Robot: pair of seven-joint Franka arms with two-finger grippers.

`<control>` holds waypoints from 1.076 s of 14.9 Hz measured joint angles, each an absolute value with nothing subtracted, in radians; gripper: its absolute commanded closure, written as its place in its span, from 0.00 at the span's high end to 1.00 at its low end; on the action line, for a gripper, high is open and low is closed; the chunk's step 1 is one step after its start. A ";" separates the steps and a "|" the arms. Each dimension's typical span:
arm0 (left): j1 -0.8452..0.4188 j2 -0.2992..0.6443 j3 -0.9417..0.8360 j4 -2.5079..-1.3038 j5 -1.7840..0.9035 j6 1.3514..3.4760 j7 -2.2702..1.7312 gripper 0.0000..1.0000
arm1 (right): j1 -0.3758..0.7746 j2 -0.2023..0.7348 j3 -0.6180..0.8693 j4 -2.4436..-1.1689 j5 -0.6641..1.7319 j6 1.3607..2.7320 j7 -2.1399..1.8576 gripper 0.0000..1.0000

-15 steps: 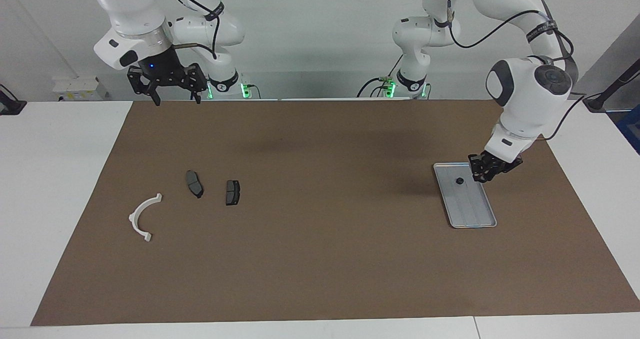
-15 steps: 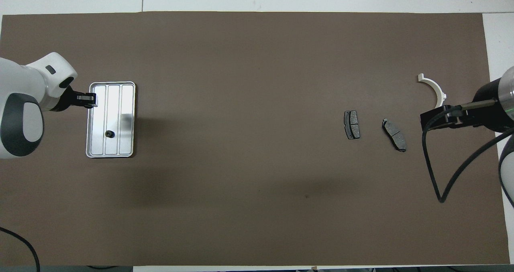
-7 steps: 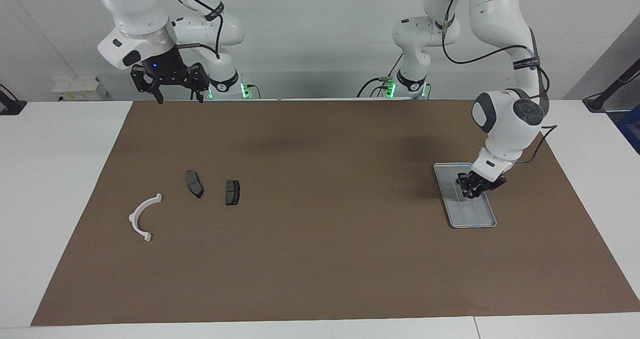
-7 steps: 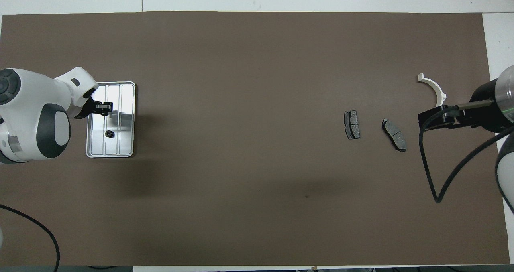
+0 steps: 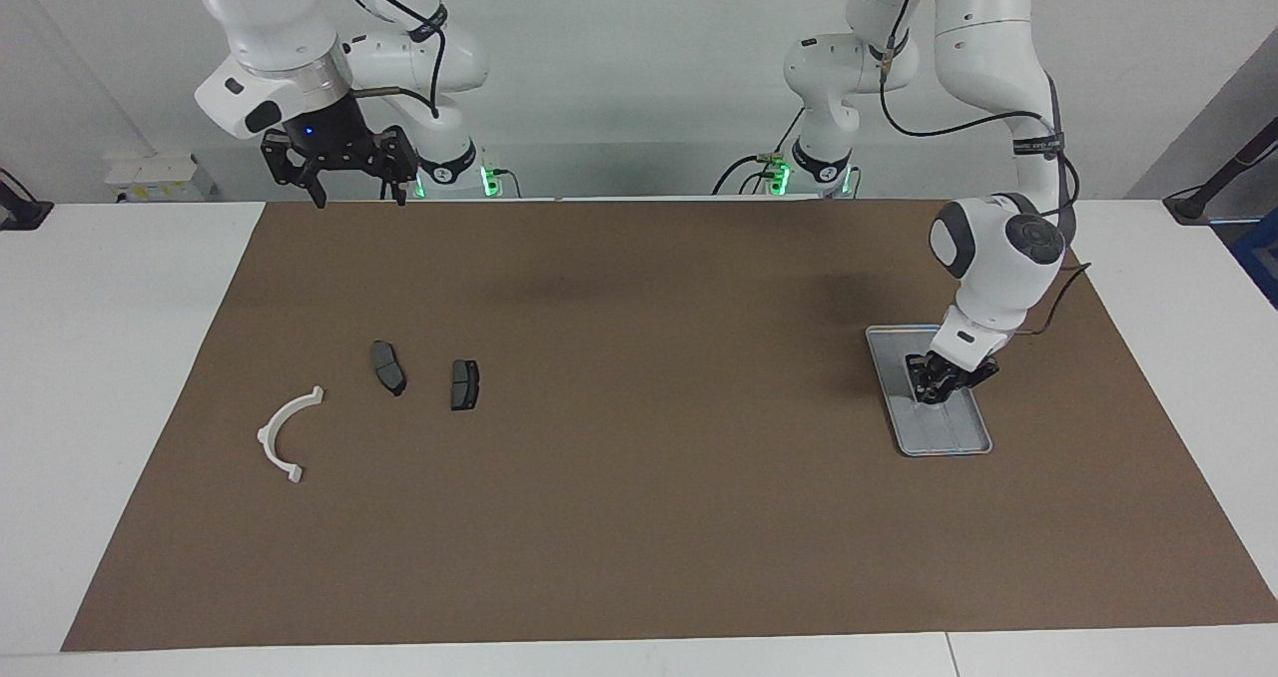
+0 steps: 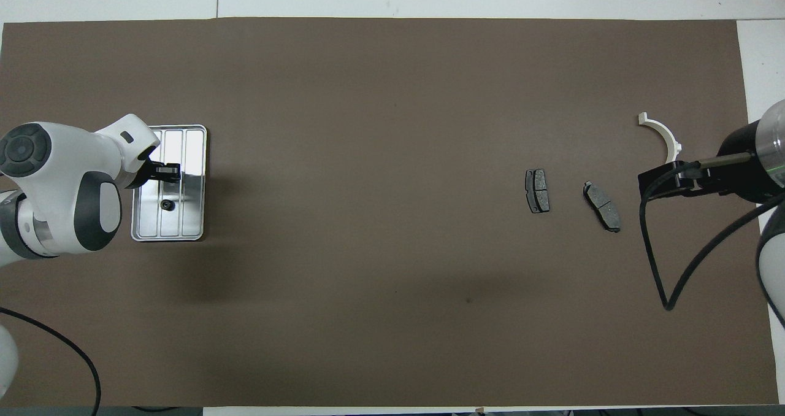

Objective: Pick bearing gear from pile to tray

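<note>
At the left arm's end of the table, on the brown mat (image 5: 639, 517): the silver tray (image 5: 973, 447), with the left gripper (image 5: 937, 382) low over its middle. Impossible to tell whether open, closed, or clamped on a part. In the overhead view, one small black bearing gear (image 6: 166, 204) lying in the tray's middle channel, toward the end nearer the robots, apart from the gripper; hidden under the wrist in the facing view.

At the right arm's end: two dark grey flat pads (image 5: 388, 367) (image 5: 463, 384) side by side, and a white arc bracket (image 5: 288, 433) beside them, farther from the robots. No black round pieces visible among them. Above the mat's edge there, the right gripper (image 5: 357, 198) waiting high, fingers spread wide, holding nothing.

Probably the placing step, with delivery into the tray at or near its end. Next, most likely: release, then a straight lift clear of the low rim, without brushing the gear or nudging the tray.
</note>
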State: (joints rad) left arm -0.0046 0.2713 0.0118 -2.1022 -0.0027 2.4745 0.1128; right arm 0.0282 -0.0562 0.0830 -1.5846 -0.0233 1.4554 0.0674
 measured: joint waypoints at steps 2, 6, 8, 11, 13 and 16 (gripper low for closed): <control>-0.005 0.272 0.008 -2.100 -0.003 2.462 0.113 1.00 | 0.029 -0.056 0.083 -1.584 -0.023 1.455 0.067 1.00; -0.005 0.263 0.008 -1.986 -0.003 2.279 0.113 1.00 | 0.030 -0.053 0.083 -1.588 -0.023 1.472 0.070 1.00; -0.005 0.230 0.009 -1.887 -0.004 2.166 0.112 1.00 | 0.030 -0.053 0.083 -1.589 -0.023 1.472 0.075 1.00; -0.004 0.125 0.014 -1.772 -0.031 2.051 0.098 1.00 | 0.030 -0.052 0.083 -1.589 -0.023 1.472 0.075 1.00; 0.003 0.034 0.016 -1.719 -0.034 1.988 0.057 1.00 | 0.030 -0.050 0.083 -1.590 -0.023 1.472 0.075 1.00; 0.010 -0.078 0.017 -1.688 -0.035 1.940 -0.073 1.00 | 0.031 -0.049 0.083 -1.590 -0.023 1.472 0.075 1.00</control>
State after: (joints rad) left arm 0.0103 -0.0783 0.0169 -1.6879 -0.0354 1.9402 -0.0726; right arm 0.0313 -0.0487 0.0829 -1.5903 -0.0233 1.4718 0.0750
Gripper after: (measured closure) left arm 0.000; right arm 0.000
